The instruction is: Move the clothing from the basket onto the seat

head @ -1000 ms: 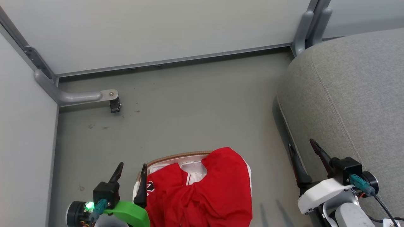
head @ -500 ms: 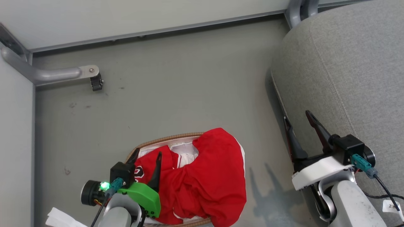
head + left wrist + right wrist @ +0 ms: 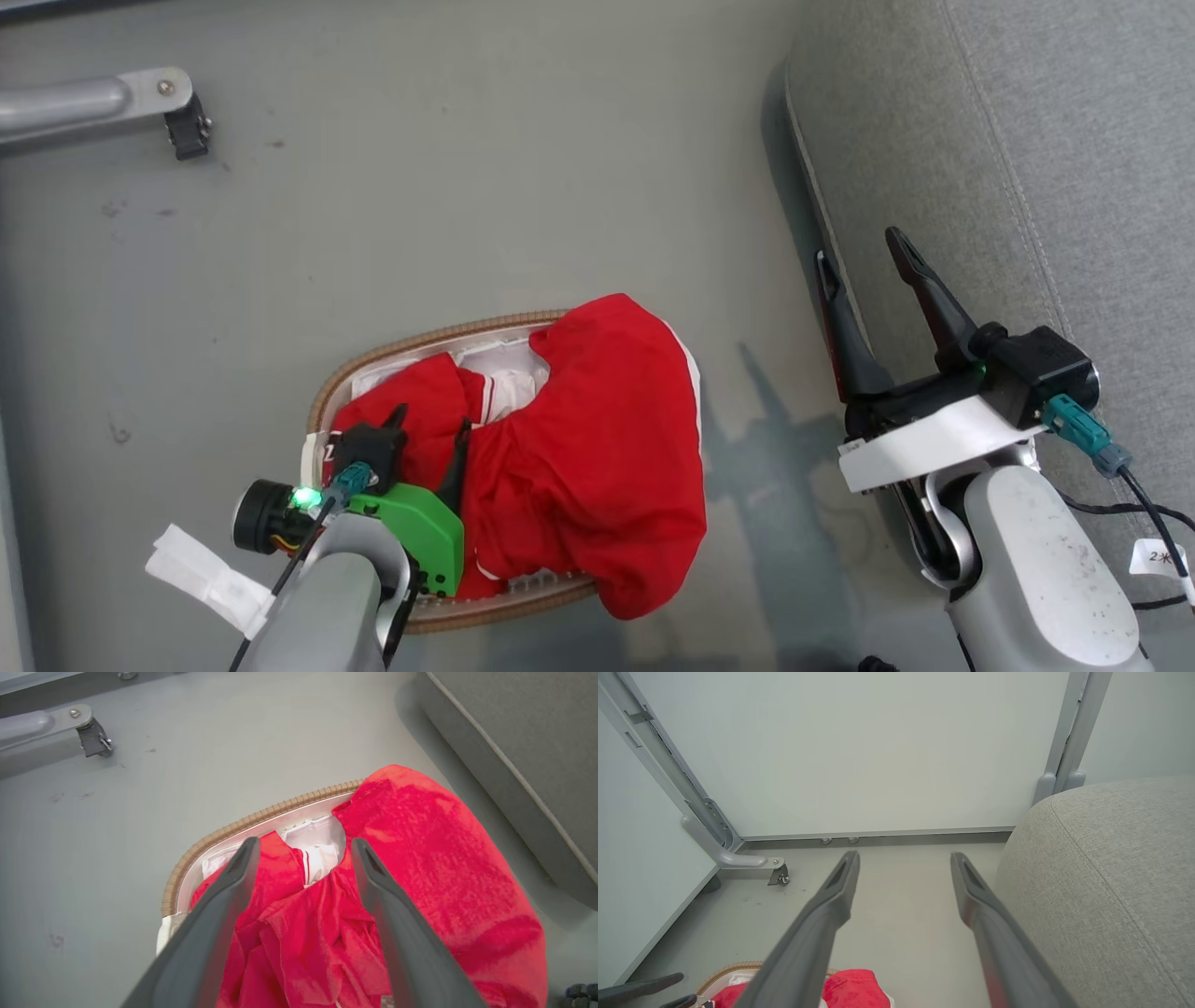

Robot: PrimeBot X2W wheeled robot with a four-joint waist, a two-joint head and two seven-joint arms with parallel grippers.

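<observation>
Left gripper (image 3: 431, 420) has swung in from beside the rim of the basket (image 3: 392, 350) to hang over the clothing (image 3: 588, 448). The wider shift of the scene is the head camera tipping down, not the things moving. Fingers spread wide, nothing between them. Right gripper (image 3: 860, 247) likewise spread and empty, held by the front edge of the seat (image 3: 1027, 140). Clothing lies heaped in the basket, the plain red piece draped out over the rim on the seat side. Step in hand, by my reading: descend and pinch. Best aim is the bunched fold under the fingertips, deep enough to gather cloth but shy of the white sheet lining (image 3: 499, 359), which could lift along. Draped piece may drag on the rim. Basket stands on the grey floor (image 3: 467, 187) near the seat; caster foot (image 3: 177, 112) well apart. Right arm stands in the likely carry path to the seat.
</observation>
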